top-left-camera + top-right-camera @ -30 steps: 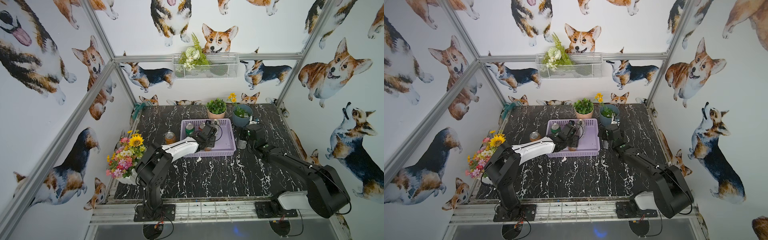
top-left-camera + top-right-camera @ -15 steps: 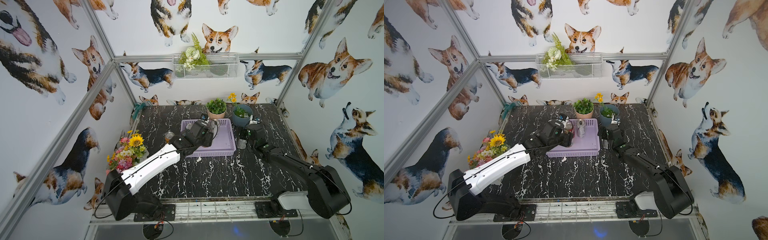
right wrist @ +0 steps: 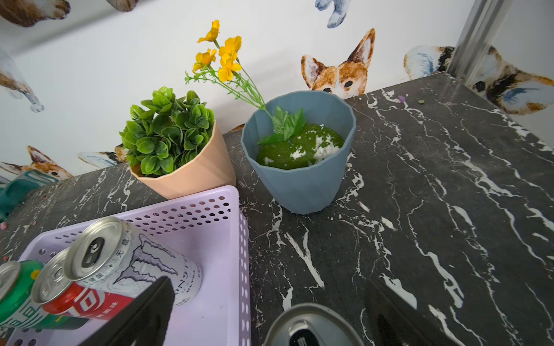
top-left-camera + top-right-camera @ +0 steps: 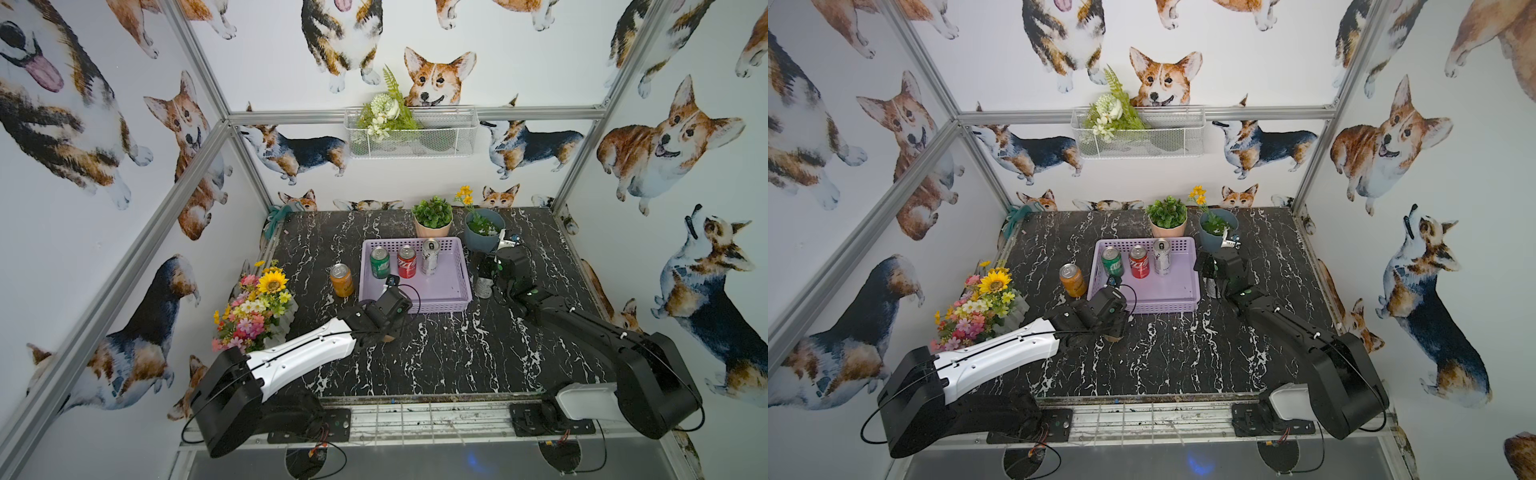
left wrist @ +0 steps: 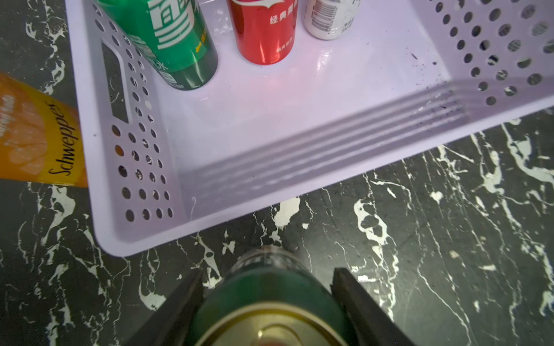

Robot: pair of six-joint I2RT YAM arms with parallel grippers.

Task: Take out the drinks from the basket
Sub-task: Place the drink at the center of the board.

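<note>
In both top views the lavender basket (image 4: 457,286) (image 4: 1183,307) holds a green can (image 4: 380,262), a red can (image 4: 407,262) and a tall silver can (image 4: 430,257). An orange can (image 4: 342,280) stands on the table left of it. My left gripper (image 5: 266,287) is shut on the green-and-gold can (image 5: 269,299), just in front of the basket's near wall and low over the table. Right of the basket, my right gripper (image 3: 269,317) stands open astride a second silver can (image 3: 311,326) (image 4: 483,286) that stands on the table.
A peach pot (image 4: 432,220) and a blue pot (image 4: 484,232) stand right behind the basket. A flower bouquet (image 4: 257,307) sits at the table's left edge. A white wire basket (image 4: 411,133) hangs on the back wall.
My left arm has drawn back out of the basket toward the front, carrying the green-and-gold can down before the near wall. The right arm has not moved.
</note>
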